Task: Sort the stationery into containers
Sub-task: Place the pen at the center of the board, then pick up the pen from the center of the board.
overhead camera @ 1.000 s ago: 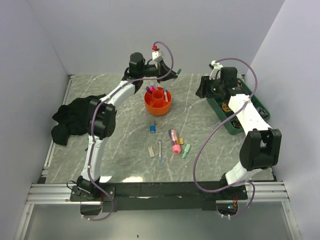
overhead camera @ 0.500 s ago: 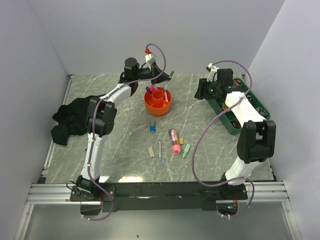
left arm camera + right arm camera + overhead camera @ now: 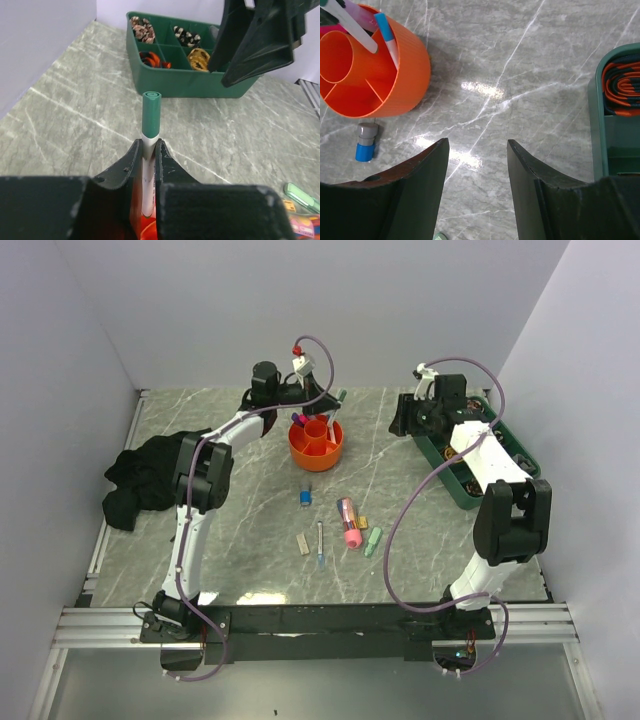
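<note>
Left fingers flank a green-capped marker in the orange holder; right fingers are spread, holding nothing.
Top view: the left fingers sit over the holder's far rim, and loose pens lie on the bench, well apart from both pairs. Left wrist: the marker stands upright in the narrow gap, its cap above the tips; whether they pinch it or only flank it cannot be told. Right wrist: the holder lies up-left, the green tray to the right.

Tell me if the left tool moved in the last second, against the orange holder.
Yes. Seen from above, the left tool with its pen shifted left, from past the holder's right rim to over it.
</note>
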You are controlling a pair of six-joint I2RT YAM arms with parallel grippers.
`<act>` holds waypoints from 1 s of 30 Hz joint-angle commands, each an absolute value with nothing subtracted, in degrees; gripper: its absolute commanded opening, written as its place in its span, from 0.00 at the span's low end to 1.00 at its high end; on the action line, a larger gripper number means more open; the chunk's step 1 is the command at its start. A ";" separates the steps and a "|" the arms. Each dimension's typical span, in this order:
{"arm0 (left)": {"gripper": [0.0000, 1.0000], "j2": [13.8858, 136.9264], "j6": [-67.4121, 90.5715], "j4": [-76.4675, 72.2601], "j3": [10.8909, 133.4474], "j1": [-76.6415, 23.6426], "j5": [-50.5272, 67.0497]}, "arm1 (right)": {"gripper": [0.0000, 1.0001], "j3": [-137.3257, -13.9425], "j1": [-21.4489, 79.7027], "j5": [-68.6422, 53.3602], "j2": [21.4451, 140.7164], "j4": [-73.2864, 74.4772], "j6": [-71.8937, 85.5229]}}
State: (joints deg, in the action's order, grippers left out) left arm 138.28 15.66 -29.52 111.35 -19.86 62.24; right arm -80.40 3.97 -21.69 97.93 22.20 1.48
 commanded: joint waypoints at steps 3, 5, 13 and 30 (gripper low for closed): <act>0.15 138.43 11.69 -26.99 109.78 -20.04 61.08 | 0.58 -81.74 3.69 -21.71 98.70 21.01 1.32; 0.21 138.25 10.73 -26.02 109.69 -20.04 60.56 | 0.58 -81.74 3.78 -21.80 98.79 20.83 1.49; 0.42 134.83 6.86 -24.79 107.93 -19.95 59.33 | 0.58 -82.18 3.69 -22.50 98.70 21.00 1.67; 0.59 91.61 -10.18 -0.38 90.73 -16.88 45.90 | 0.61 -82.27 26.17 -38.06 92.02 43.31 -45.84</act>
State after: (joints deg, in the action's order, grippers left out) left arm 106.10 -1.91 -11.51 98.37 -18.94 52.77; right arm -80.73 17.26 -32.53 96.90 33.23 -23.49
